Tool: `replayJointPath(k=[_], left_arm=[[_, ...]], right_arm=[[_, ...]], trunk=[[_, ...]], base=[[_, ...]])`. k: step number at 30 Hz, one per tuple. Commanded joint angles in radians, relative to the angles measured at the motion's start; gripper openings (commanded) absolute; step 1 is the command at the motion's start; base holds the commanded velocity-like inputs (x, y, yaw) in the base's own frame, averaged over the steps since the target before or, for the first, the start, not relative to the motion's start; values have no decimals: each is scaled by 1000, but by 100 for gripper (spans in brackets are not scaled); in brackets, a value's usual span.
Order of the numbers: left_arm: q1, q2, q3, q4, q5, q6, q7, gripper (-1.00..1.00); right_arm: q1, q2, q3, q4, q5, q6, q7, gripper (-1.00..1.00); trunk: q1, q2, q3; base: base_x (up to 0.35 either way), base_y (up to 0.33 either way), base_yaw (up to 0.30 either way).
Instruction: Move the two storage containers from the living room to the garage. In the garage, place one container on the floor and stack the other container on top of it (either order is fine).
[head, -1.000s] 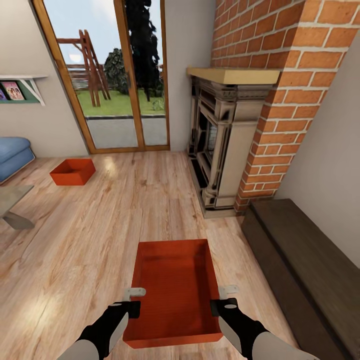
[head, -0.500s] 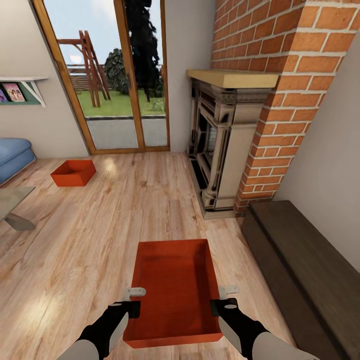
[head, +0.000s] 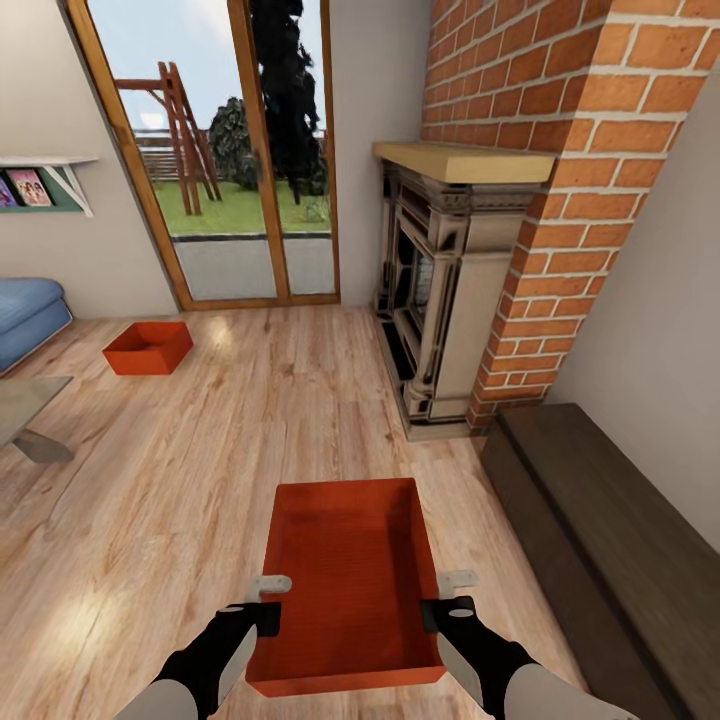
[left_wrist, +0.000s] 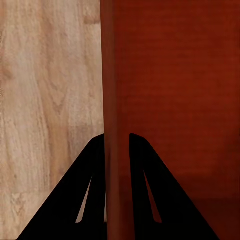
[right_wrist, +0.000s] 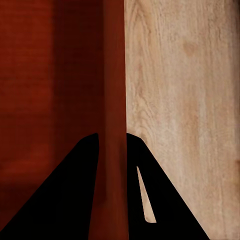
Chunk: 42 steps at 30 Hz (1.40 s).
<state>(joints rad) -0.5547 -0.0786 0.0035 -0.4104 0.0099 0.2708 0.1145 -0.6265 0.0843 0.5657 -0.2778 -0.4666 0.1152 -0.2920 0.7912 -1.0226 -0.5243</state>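
Both grippers clamp one bin (head: 347, 585) above the wood floor (head: 200, 470): the left gripper (head: 268, 600) pinches its left wall, the right gripper (head: 445, 597) its right wall. The second bin (head: 148, 347) sits on the floor near the glass door (head: 235, 150), beside the sofa (head: 25, 310).

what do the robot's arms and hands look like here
Both arms have pale grey-white forearm shells that turn into black wrist sections. The left hand and right hand each have a black body with light grey flat fingers; in the wrist views the fingers show as black wedges with narrow slots.
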Motion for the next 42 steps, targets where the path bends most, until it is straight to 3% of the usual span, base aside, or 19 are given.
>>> replayJointPath(k=[1,29,42], left_arm=[[0,1,4,-2,-24,8,11,-100],[0,2,4,-3,-24,8,11,-100],[0,1,4,-22,-25,10,10,-100]], right_arm=[[-1,-12,-1,-1,9,7,-10,-100],[-1,-10,-1,-2,9,6,-17,-100],[-1,-12,-1,-2,9,7,-17,-100]], trunk=[[-4,7,2],[-111,203,90],[-111,203,90]], base=[[0,0,0],[0,0,0],[0,0,188]])
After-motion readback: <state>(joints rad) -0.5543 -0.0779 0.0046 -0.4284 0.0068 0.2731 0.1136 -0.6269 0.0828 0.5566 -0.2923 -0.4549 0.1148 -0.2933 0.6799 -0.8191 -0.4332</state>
